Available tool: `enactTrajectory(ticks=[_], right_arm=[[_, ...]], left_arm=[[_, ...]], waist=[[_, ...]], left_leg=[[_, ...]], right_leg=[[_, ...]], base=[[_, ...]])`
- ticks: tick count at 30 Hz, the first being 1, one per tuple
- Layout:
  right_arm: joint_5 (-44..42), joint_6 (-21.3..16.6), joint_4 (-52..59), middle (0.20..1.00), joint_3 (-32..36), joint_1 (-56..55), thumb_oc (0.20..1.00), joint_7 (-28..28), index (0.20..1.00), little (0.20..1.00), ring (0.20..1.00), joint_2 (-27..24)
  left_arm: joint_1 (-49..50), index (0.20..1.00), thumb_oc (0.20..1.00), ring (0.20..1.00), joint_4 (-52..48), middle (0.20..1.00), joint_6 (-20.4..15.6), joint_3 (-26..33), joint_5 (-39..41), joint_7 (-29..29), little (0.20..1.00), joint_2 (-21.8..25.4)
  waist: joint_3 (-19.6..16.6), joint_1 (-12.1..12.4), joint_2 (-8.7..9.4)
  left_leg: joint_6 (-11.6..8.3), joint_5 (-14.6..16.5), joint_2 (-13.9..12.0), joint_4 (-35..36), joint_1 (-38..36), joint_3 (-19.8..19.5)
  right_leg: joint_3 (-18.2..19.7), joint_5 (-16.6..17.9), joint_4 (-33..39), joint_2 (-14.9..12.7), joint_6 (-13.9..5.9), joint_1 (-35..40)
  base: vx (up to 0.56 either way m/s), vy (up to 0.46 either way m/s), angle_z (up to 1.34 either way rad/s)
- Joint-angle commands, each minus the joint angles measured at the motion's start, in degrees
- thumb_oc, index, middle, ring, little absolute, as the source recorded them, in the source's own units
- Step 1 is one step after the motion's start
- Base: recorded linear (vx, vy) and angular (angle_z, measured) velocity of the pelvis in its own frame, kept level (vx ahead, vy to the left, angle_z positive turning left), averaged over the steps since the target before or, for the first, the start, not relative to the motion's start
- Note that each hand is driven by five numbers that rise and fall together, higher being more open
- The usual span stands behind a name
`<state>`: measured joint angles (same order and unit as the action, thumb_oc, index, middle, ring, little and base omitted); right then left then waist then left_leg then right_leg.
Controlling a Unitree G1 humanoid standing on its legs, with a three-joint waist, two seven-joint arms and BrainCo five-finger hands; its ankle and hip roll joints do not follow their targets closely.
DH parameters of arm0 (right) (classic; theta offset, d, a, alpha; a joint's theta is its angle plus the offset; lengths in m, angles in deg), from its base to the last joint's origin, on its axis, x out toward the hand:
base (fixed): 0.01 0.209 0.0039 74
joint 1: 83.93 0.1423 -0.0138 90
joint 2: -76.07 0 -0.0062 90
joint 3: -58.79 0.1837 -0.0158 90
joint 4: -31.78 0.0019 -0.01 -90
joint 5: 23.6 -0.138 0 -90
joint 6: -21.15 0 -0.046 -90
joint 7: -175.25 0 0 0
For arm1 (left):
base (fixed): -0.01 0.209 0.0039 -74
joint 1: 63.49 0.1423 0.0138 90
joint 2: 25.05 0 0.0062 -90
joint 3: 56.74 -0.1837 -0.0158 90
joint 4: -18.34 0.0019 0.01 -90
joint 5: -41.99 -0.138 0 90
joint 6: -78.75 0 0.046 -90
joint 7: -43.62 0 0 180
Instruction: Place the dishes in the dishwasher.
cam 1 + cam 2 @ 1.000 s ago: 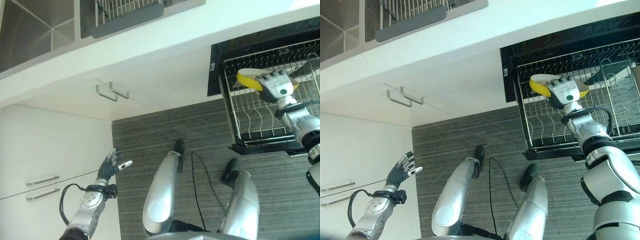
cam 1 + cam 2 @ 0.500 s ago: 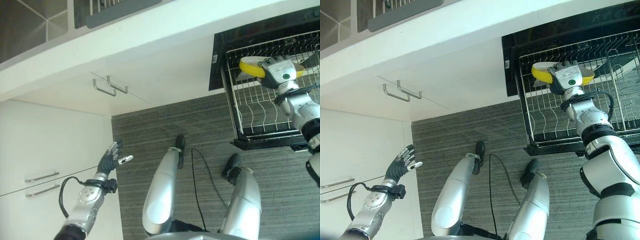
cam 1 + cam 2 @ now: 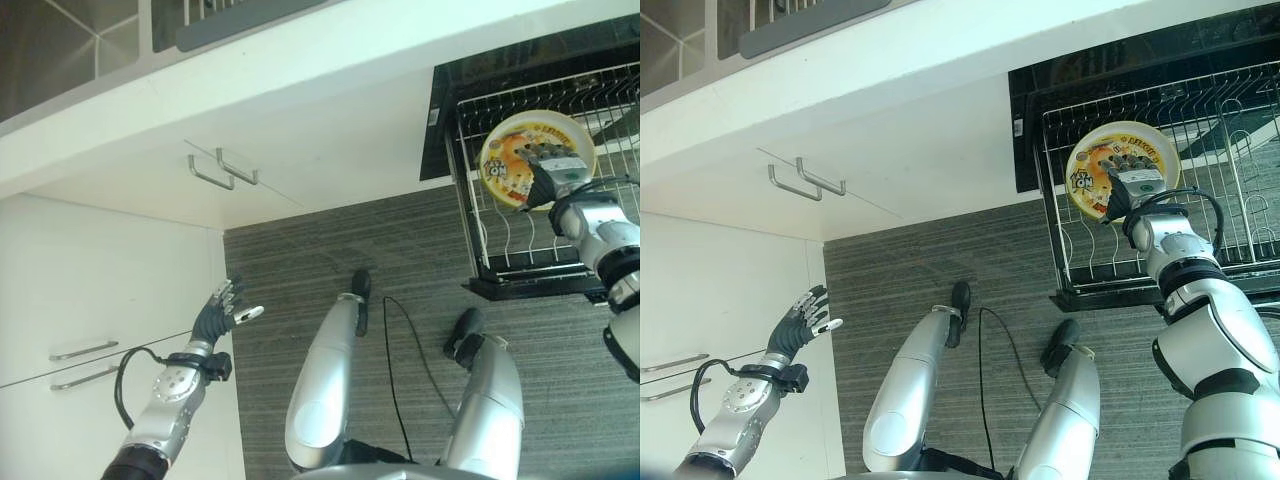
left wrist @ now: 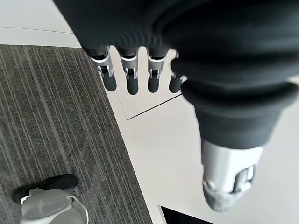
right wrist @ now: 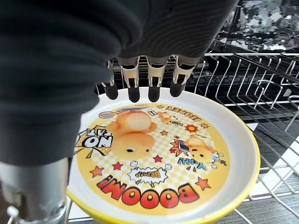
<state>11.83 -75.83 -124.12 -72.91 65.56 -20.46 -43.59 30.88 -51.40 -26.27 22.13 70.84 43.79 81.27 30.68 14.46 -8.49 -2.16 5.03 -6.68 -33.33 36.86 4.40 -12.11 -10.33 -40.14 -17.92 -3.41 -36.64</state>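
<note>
A yellow plate [image 3: 510, 160] with a cartoon print lies nearly flat, its printed face up, over the left part of the pulled-out dishwasher rack [image 3: 530, 285]. My right hand [image 3: 548, 172] is open at the plate. In the right wrist view its fingers [image 5: 152, 86] are spread straight above the plate [image 5: 163, 172] and the thumb lies at the near edge, with rack wires behind. Whether the plate's lower rim rests between the tines is hidden. My left hand [image 3: 215, 318] hangs open at the lower left, holding nothing, with its fingers [image 4: 131, 74] straight.
White cabinet doors with metal handles [image 3: 222, 170] and drawers [image 3: 85, 352] fill the left side. A steel sink [image 3: 60, 50] and a dark drying rack [image 3: 250, 15] sit in the counter above. Grey striped floor [image 3: 330, 240] lies between the cabinets and the dishwasher.
The right hand has turned the plate from edge-on to nearly flat, printed face up, lowered it a little toward the rack and opened. The left hand stays where it was.
</note>
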Motion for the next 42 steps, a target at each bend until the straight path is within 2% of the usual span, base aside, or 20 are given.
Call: enactTrajectory(ticks=[1, 5, 6, 7, 11, 14, 17, 18, 20, 23, 25, 28, 31, 33, 34, 35, 37, 39, 41, 42], right_arm=[[-2.16, -0.41, -0.26, 1.000, 2.02, -0.47, 1.000, -0.41, 1.000, 1.000, 1.000, -0.43], [-4.15, -0.69, 0.03, 1.000, 2.60, -1.01, 1.000, -1.08, 1.000, 1.000, 1.000, -0.23], [-9.24, -0.91, 0.71, 1.000, 3.83, -0.98, 1.000, -1.71, 1.000, 1.000, 1.000, -0.18], [-9.39, -0.92, 0.78, 1.000, 3.94, -1.01, 1.000, -1.76, 1.000, 1.000, 1.000, -0.16], [-21.57, -0.96, 4.28, 1.000, 8.99, -3.11, 1.000, -3.00, 1.000, 1.000, 1.000, -0.56], [-32.40, 2.20, 9.09, 1.000, 14.64, -6.68, 1.000, -3.81, 1.000, 1.000, 1.000, -0.62], [-40.05, 4.34, 20.53, 1.000, 23.06, -13.97, 1.000, -5.14, 1.000, 1.000, 1.000, -0.37], [-41.48, 5.16, 27.80, 1.000, 27.66, -19.33, 1.000, -5.08, 1.000, 1.000, 1.000, -0.01], [-42.88, 6.26, 33.01, 1.000, 30.43, -23.27, 1.000, -5.18, 1.000, 1.000, 1.000, 0.74], [-52.13, 7.53, 44.05, 1.000, 36.61, -30.51, 1.000, -6.48, 1.000, 1.000, 1.000, 4.42], [-51.27, 7.23, 53.57, 1.000, 39.41, -35.54, 1.000, -7.66, 1.000, 1.000, 1.000, 8.60], [-49.93, 7.77, 62.64, 1.000, 41.14, -39.10, 1.000, -7.02, 1.000, 1.000, 1.000, 11.54], [-53.05, 9.15, 69.96, 1.000, 42.73, -42.52, 1.000, -3.72, 1.000, 1.000, 1.000, 12.79], [-56.75, 7.04, 71.87, 1.000, 43.36, -44.36, 1.000, -0.59, 1.000, 1.000, 1.000, 13.26], [-56.64, 7.29, 73.33, 1.000, 44.01, -45.75, 1.000, 0.65, 1.000, 1.000, 1.000, 13.49], [-62.28, 6.97, 74.75, 1.000, 45.27, -48.55, 1.000, 4.53, 1.000, 1.000, 1.000, 14.00], [-64.42, 5.02, 75.83, 1.000, 46.38, -50.55, 1.000, 8.06, 1.000, 1.000, 1.000, 15.21], [-67.02, 3.56, 77.15, 1.000, 46.97, -51.45, 1.000, 9.53, 1.000, 1.000, 1.000, 16.10], [-66.85, 0.28, 78.23, 1.000, 48.09, -52.62, 1.000, 11.32, 1.000, 1.000, 1.000, 17.02], [-69.15, 0.78, 78.75, 1.000, 48.61, -53.00, 1.000, 11.06, 1.000, 1.000, 1.000, 17.23]], left_arm=[[1.48, 1.000, 1.000, 1.000, -1.63, 1.000, -0.74, 0.80, 0.55, -0.55, 1.000, 3.57], [1.54, 1.000, 1.000, 1.000, -2.25, 1.000, -0.44, 0.75, 0.47, -0.78, 1.000, 3.73], [1.57, 1.000, 1.000, 1.000, -2.12, 1.000, -0.55, 0.82, 0.91, -0.68, 1.000, 3.70], [1.58, 1.000, 1.000, 1.000, -2.15, 1.000, -0.53, 0.83, 0.91, -0.69, 1.000, 3.68], [2.79, 1.000, 1.000, 1.000, -3.21, 1.000, -0.52, 1.67, 1.10, -0.71, 1.000, 3.07], [4.01, 1.000, 1.000, 1.000, -4.84, 1.000, 0.09, 2.62, 1.06, -1.37, 1.000, 2.66], [5.87, 1.000, 1.000, 1.000, -7.58, 1.000, 1.59, 4.57, 0.26, -2.24, 1.000, 2.39], [6.70, 1.000, 1.000, 1.000, -9.14, 1.000, 2.75, 5.68, -0.64, -3.32, 1.000, 1.75], [7.32, 1.000, 1.000, 1.000, -9.86, 1.000, 3.13, 6.33, -1.25, -3.77, 1.000, 1.37], [7.99, 1.000, 1.000, 1.000, -10.84, 1.000, 3.67, 7.41, -2.65, -5.53, 1.000, 0.20], [8.18, 1.000, 1.000, 1.000, -10.61, 1.000, 3.38, 8.24, -3.03, -6.96, 1.000, -1.12], [8.28, 1.000, 1.000, 1.000, -11.12, 1.000, 3.49, 8.42, -4.34, -8.47, 1.000, -2.37], [7.75, 1.000, 1.000, 1.000, -10.11, 1.000, 3.69, 8.84, -4.97, -9.66, 1.000, -3.72], [7.79, 1.000, 1.000, 1.000, -9.53, 1.000, 3.66, 9.11, -5.21, -9.82, 1.000, -4.17], [8.00, 1.000, 1.000, 1.000, -8.90, 1.000, 3.30, 9.25, -5.52, -9.84, 1.000, -4.49], [8.43, 1.000, 1.000, 1.000, -7.14, 1.000, 2.48, 9.37, -6.11, -10.06, 1.000, -5.53], [8.62, 1.000, 1.000, 1.000, -5.32, 1.000, 1.58, 9.08, -6.72, -10.51, 1.000, -6.32], [8.38, 1.000, 1.000, 1.000, -3.77, 1.000, 1.27, 8.78, -7.33, -10.97, 1.000, -7.02], [8.36, 1.000, 1.000, 1.000, -1.43, 1.000, 0.97, 8.61, -8.29, -11.07, 1.000, -8.04], [8.32, 1.000, 1.000, 1.000, -0.37, 1.000, 0.93, 8.47, -8.72, -11.20, 1.000, -8.70]], waist=[[-0.89, 1.07, 1.00], [-0.89, 1.05, 1.08], [-0.89, 0.86, 1.09], [-0.89, 0.84, 1.08], [-0.89, 0.13, 1.36], [-0.89, -0.50, 2.07], [-0.89, -1.35, 3.87], [-0.89, -1.95, 5.31], [-0.89, -2.39, 6.33], [-0.89, -3.58, 8.10], [-0.89, -4.70, 9.25], [-0.89, -5.80, 10.26], [-0.89, -7.05, 11.32], [-0.89, -7.48, 11.86], [-1.26, -7.82, 12.23], [-2.85, -8.57, 13.13], [-4.34, -9.14, 13.75], [-5.63, -9.52, 14.19], [-8.00, -10.07, 14.56], [-9.17, -10.36, 14.58]], left_leg=[[-0.88, 2.26, -2.05, 0.88, -0.98, -4.91], [-0.88, 2.25, -2.16, 0.91, -1.07, -4.89], [-0.88, 2.12, -2.22, 1.06, -1.32, -4.80], [-0.89, 2.11, -2.22, 1.09, -1.35, -4.79], [-0.95, 2.13, -2.51, 1.43, -2.14, -4.43], [-1.03, 2.07, -2.85, 2.03, -2.94, -4.16], [-0.98, 2.21, -3.32, 2.57, -4.01, -4.18], [-0.80, 2.28, -3.75, 2.60, -4.66, -4.34], [-0.72, 2.33, -4.10, 2.72, -5.44, -4.37], [-0.63, 2.27, -4.88, 3.57, -7.38, -4.00], [-0.81, 1.95, -5.55, 5.04, -9.57, -3.26], [-1.13, 1.58, -6.16, 6.44, -11.83, -2.36], [-1.68, 0.41, -6.66, 9.10, -15.06, -0.91], [-2.02, 0.13, -6.86, 10.44, -17.16, -0.10], [-2.22, -0.23, -6.94, 11.51, -18.22, 0.38], [-2.68, -1.34, -7.08, 14.45, -20.63, 1.61], [-3.07, -2.39, -7.11, 17.30, -22.69, 2.52], [-3.36, -3.14, -7.13, 19.64, -24.32, 3.23], [-3.68, -4.15, -6.89, 23.39, -27.10, 4.23], [-3.72, -4.56, -6.75, 24.87, -28.20, 4.63]], right_leg=[[-0.33, 0.38, -0.35, -4.85, -3.44, 1.20], [-0.38, 0.57, -0.17, -4.85, -3.52, 1.31], [-0.28, 0.65, -0.03, -4.71, -3.45, 1.51], [-0.27, 0.65, -0.01, -4.70, -3.45, 1.53], [-0.15, 0.69, 0.47, -4.38, -3.22, 2.27], [-0.08, 0.70, 1.17, -3.92, -2.97, 3.11], [-0.47, 0.72, 2.17, -3.26, -2.83, 4.72], [-0.76, 0.87, 2.62, -2.81, -2.76, 5.78], [-0.92, 0.97, 3.04, -2.50, -2.76, 6.81], [-1.22, 1.26, 4.71, -1.38, -2.74, 9.30], [-1.41, 1.54, 6.56, -0.43, -2.81, 11.60], [-1.49, 1.99, 9.00, 0.63, -2.90, 14.23], [-1.37, 3.03, 12.78, 1.98, -2.94, 17.78], [-1.35, 3.25, 14.69, 2.56, -3.12, 20.07], [-1.36, 3.52, 16.16, 3.05, -3.19, 21.31], [-1.58, 4.61, 20.37, 4.05, -3.44, 24.25], [-1.72, 5.76, 24.03, 4.87, -3.69, 26.63], [-1.90, 6.55, 26.90, 5.32, -3.97, 28.60], [-1.97, 7.80, 31.13, 5.77, -4.55, 31.56], [-1.87, 8.33, 32.51, 5.89, -4.79, 32.47]], base=[[0.00, 0.000, 0.00], [0.00, 0.000, 0.00], [0.00, 0.000, 0.00], [0.01, 0.061, -0.01], [0.02, 0.064, 0.00], [0.04, 0.059, 0.01], [0.06, -0.002, -0.03], [0.07, -0.031, -0.03], [0.06, -0.025, -0.04], [0.06, -0.023, -0.08], [0.06, -0.005, -0.14], [0.04, 0.014, -0.14], [0.02, 0.032, -0.15], [0.02, 0.020, -0.12], [0.06, 0.019, -0.11], [0.06, 0.015, -0.10], [0.06, 0.001, -0.08], [0.06, -0.004, -0.13], [0.05, 0.010, -0.04], [0.05, 0.028, -0.05]])
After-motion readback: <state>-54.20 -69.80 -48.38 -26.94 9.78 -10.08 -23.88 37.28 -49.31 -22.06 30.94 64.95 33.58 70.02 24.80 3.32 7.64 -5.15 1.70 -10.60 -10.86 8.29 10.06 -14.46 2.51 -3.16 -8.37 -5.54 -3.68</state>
